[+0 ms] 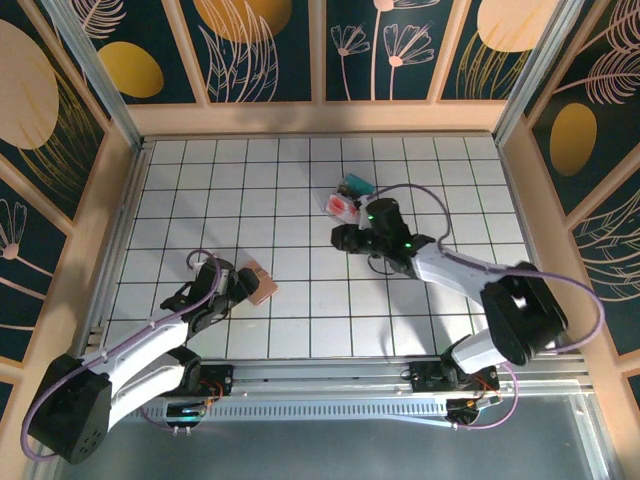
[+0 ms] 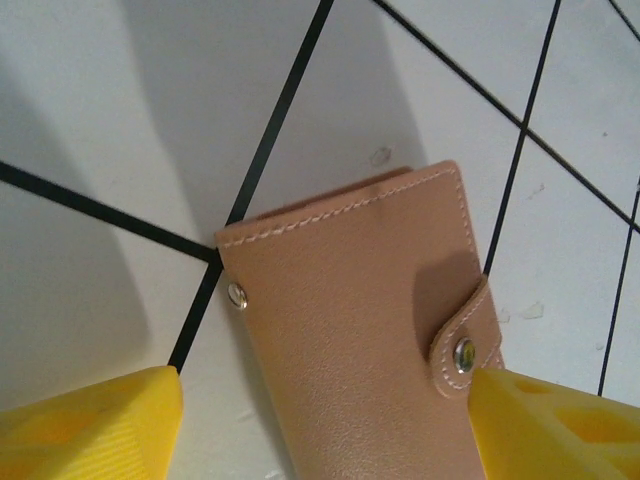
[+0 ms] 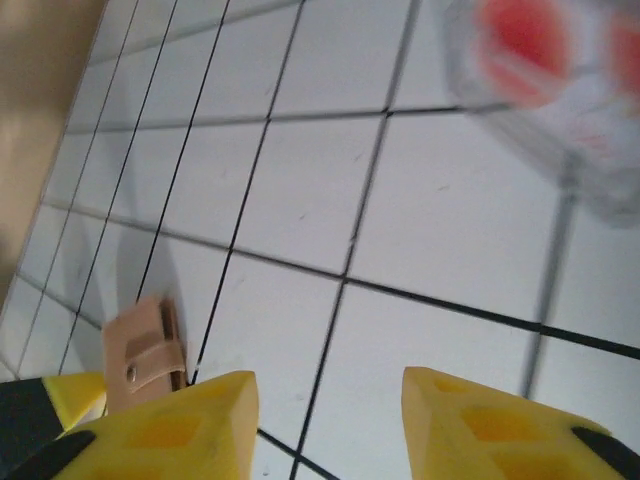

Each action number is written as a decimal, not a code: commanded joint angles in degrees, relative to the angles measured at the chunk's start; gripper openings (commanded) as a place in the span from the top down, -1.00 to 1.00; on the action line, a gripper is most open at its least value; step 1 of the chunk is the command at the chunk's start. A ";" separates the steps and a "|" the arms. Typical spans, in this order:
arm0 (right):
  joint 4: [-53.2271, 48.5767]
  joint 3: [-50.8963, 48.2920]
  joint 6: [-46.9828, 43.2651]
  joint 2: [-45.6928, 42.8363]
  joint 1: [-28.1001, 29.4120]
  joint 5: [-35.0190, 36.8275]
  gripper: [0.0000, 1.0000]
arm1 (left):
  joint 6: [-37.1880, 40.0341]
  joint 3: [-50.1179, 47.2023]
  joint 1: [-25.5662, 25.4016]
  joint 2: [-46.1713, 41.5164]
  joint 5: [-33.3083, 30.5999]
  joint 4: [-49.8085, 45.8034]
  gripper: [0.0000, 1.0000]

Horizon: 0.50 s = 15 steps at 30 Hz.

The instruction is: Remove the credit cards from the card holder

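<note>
**Opening step; cards not yet out.** The card holder [image 2: 360,330] lies flat and snapped shut on the white gridded table [image 1: 300,320], in front of your left arm. The left gripper [image 2: 325,415] straddles it with jaws apart: one finger [image 2: 545,425] seems to touch the tab [image 2: 465,335], the other stands clear. The right gripper [image 3: 330,420] hangs parted and empty beside a clear box [image 1: 345,200], well apart from the holder. Next, you likely need to pin the holder and bring the right gripper over to undo the tab. Wooden rails [image 1: 320,118] and dark leaf-painted panels [image 1: 270,50] enclose the table.
</note>
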 commanded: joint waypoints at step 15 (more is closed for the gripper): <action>1.46 19.26 3.64 26.37 11.95 -11.30 0.76 | 0.71 -4.04 3.79 -1.29 7.08 13.24 -0.44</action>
